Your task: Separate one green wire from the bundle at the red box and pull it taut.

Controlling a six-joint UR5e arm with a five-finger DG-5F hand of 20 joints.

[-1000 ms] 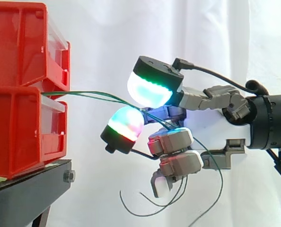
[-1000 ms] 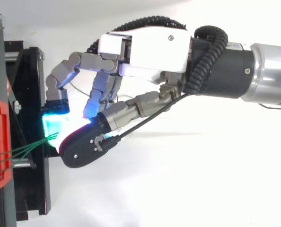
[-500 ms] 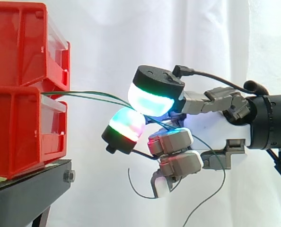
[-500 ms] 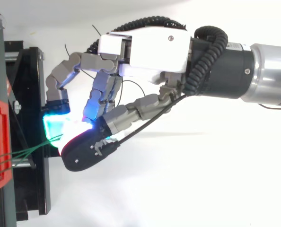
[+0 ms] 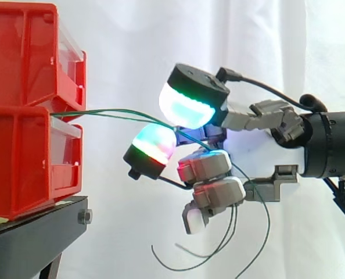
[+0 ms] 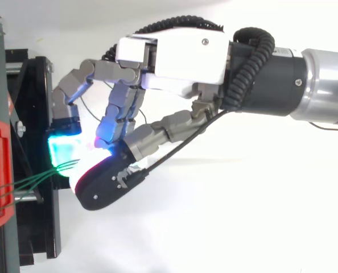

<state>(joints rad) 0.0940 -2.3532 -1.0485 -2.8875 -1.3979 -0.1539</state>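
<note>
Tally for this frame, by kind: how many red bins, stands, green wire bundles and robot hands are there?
red bins: 2
black stand: 1
green wire bundle: 1
hand: 1
Total: 5

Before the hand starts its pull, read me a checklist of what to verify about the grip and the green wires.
1. Grip: the hand pinches the green wires between two glowing pads: ok.
2. Single wire separated: several strands run together into the pinch: not ok.
3. Tautness: the strands bow between the red bins and the pads: not ok.
4. Anchoring at the bins: the ends vanish between the upper and lower bin: cannot tell.
5. Loose tails below the hand hang clear of the black stand: ok.
</note>
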